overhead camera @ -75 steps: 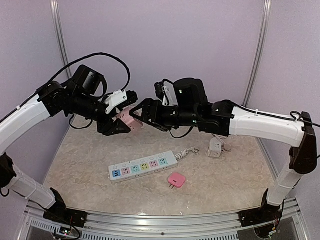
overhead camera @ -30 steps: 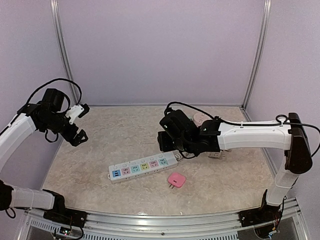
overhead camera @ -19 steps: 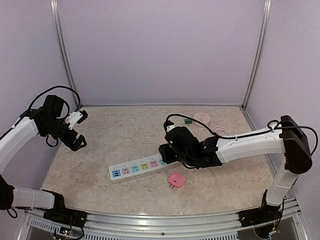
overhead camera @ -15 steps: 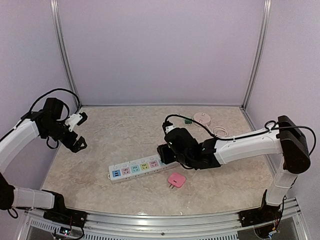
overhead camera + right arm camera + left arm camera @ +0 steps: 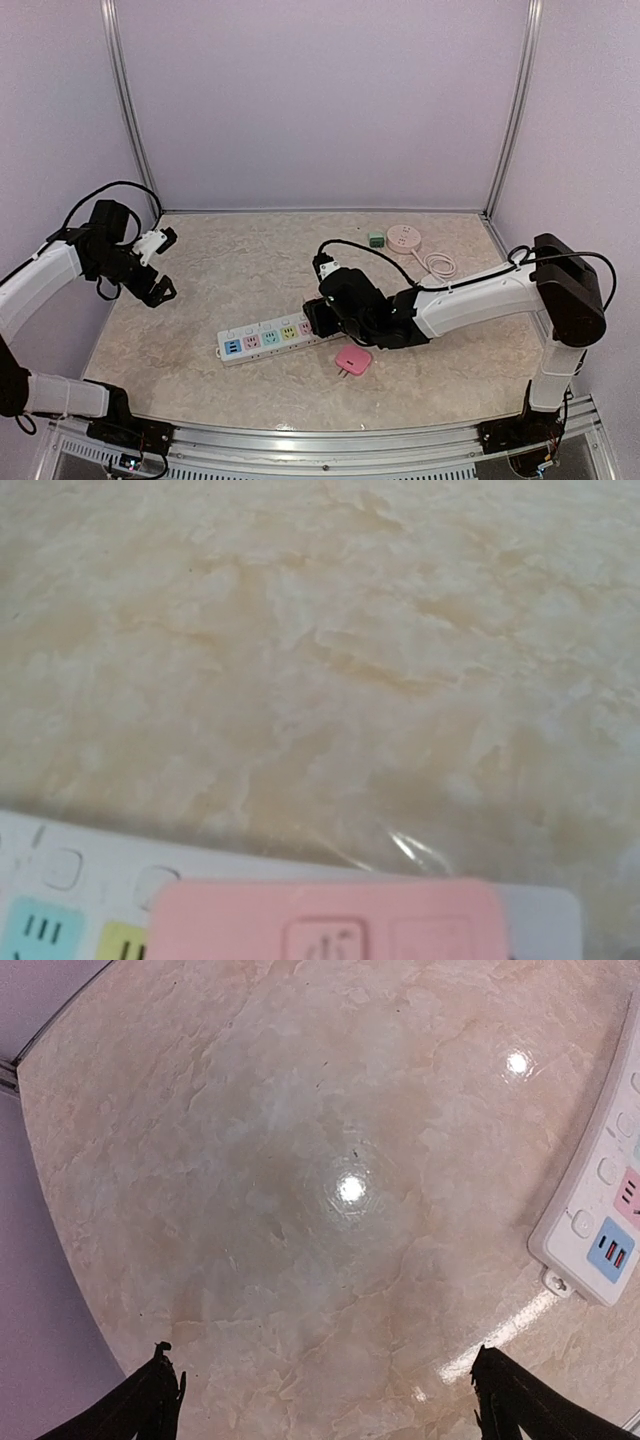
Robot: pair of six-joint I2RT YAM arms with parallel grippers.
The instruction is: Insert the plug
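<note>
Right wrist, right tool (image 5: 318, 318) gripping rounded pink plug (image 5: 330, 920) over white strip (image 5: 105, 850), left tool (image 5: 322, 1385) wide

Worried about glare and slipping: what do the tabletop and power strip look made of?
Tabletop: polished stone or marble-look laminate, judging by the beige veining and sharp lamp reflections. Strip: moulded white plastic, smooth, with rounded corners and pastel socket faces.

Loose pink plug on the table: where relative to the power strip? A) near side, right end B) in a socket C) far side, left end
A: top view shows the loose pink plug lying on the table, nearer the arm bases than the power strip, by its right end.
</note>
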